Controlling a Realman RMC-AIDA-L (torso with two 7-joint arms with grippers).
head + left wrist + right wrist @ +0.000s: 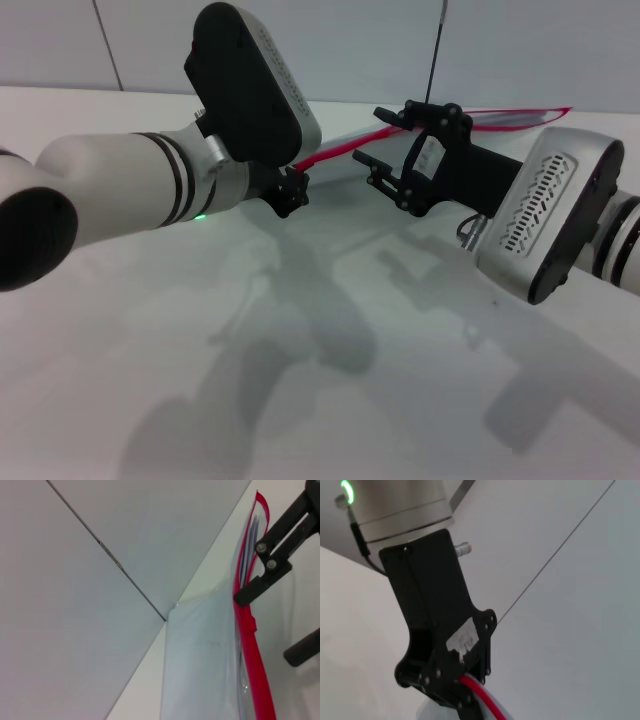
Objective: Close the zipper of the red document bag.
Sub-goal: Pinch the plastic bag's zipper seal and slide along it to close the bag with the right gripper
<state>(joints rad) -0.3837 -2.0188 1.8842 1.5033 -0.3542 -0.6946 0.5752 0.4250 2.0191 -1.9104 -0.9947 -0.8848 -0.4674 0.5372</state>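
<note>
The red document bag [345, 138] is held up at the back of the table, a translucent pale pouch also shown in the left wrist view [200, 655]. Its zipper [510, 122] is a thin red strip along one long edge [257, 670]. My left gripper [292, 188] is shut on the near end of that strip, and the right wrist view shows the red zipper [480, 695] coming out of the left gripper [455, 690]. My right gripper [385, 140] is open and straddles the zipper a little farther along, one black finger [260, 575] crossing it.
The white table [300, 350] stretches toward me under both arms. A grey panelled wall [350, 40] rises right behind the bag. A thin dark seam runs up the wall above the right gripper.
</note>
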